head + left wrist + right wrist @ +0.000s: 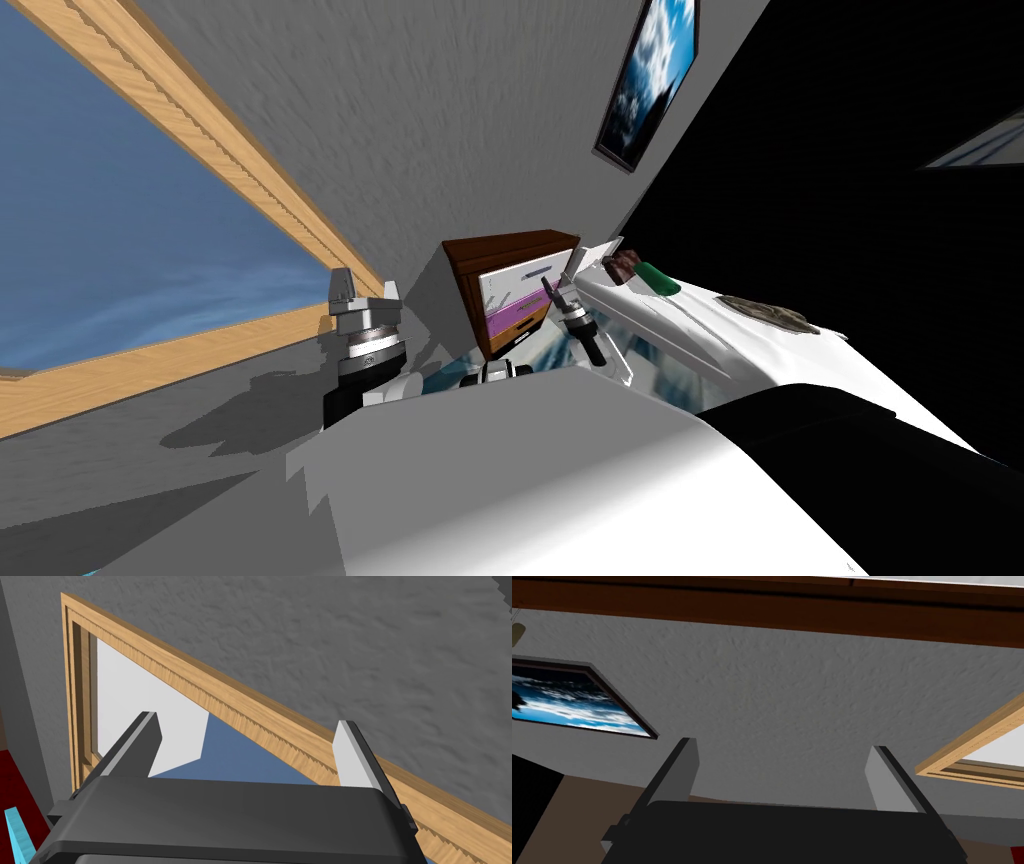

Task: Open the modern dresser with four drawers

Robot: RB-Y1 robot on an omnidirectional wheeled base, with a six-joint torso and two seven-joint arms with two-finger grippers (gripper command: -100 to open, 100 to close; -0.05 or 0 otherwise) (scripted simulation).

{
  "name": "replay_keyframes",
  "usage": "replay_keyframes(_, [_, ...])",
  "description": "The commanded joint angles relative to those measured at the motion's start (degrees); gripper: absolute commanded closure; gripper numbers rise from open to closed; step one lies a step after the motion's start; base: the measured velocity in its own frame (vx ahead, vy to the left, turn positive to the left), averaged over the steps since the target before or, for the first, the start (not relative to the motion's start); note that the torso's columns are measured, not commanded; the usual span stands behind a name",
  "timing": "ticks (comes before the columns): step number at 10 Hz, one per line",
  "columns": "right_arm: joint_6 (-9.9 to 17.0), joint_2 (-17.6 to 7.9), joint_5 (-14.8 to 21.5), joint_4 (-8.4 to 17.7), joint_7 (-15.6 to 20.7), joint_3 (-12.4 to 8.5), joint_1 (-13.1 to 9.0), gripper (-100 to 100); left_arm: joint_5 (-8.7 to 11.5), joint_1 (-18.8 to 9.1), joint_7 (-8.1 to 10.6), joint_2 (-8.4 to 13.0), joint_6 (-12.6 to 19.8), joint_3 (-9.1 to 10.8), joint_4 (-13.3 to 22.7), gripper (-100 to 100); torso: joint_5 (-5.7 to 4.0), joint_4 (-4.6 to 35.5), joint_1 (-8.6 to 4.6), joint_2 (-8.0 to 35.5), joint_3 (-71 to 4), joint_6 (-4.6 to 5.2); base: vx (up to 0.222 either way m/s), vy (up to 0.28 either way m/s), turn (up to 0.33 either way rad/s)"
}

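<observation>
Facing dresser [503,254] | right gripper [559,281] spread, near its drawers | left gripper [364,290] spread

Head view, centre-left: left gripper [365,292] has two pale grey blade fingers [341,286] on a stepped light grey mount. Under it is a ribbed silver wrist ring [371,345], then a black forearm segment [338,405]. Centre: right gripper [558,283] has slimmer blades, a silver collar [577,318] and a black cylinder [593,347]. Wrist views, lower edge: gripper body [240,821] is a matte charcoal box with bevelled corners. The finger blades are dark-edged with light grey inner faces.
</observation>
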Motion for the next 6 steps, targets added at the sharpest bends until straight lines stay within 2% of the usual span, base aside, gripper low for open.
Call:
replay_keyframes(1, [-0.1,-0.5,2.7,0.8,3.3,-0.4,-0.7,-100,0.0,0.0,0.00,0.0,0.0,0.00,0.0,0,0.00,0.0,0.02,0.0,0.0,-0.01,0.005,0.022,0.012])
replay_keyframes(2, [-0.2,-1.0,5.0,1.6,5.5,-0.8,-1.3,-100,0.0,0.0,0.00,0.0,0.0,0.00,0.0,0,0.00,0.0,0.01,0.0,0.0,0.00,0.004,0.023,0.026])
replay_keyframes(3, [-0.2,-1.0,5.0,1.6,6.0,-0.8,-1.3,-100,0.0,0.0,0.00,0.0,0.0,0.00,0.0,0,0.00,0.0,0.02,0.0,0.0,-0.01,0.002,0.018,0.014])
replay_keyframes(4, [-0.3,-1.6,7.3,2.4,8.3,-1.2,-1.9,-100,0.0,0.0,0.00,0.0,0.0,0.00,0.0,0,0.00,0.0,0.00,0.0,0.0,0.00,0.002,0.025,0.026])
replay_keyframes(5, [-0.3,-1.6,7.3,2.4,8.7,-1.2,-1.9,-100,0.0,0.0,0.00,0.0,0.0,0.00,0.0,0,0.00,0.0,0.03,0.0,0.0,-0.01,0.003,0.021,0.013])
replay_keyframes(6, [-0.4,-2.2,9.6,3.3,11.0,-1.6,-2.6,-100,0.0,0.0,0.00,0.0,0.0,0.00,0.0,0,0.00,0.0,0.01,0.0,0.0,0.00,0.004,0.024,0.025])
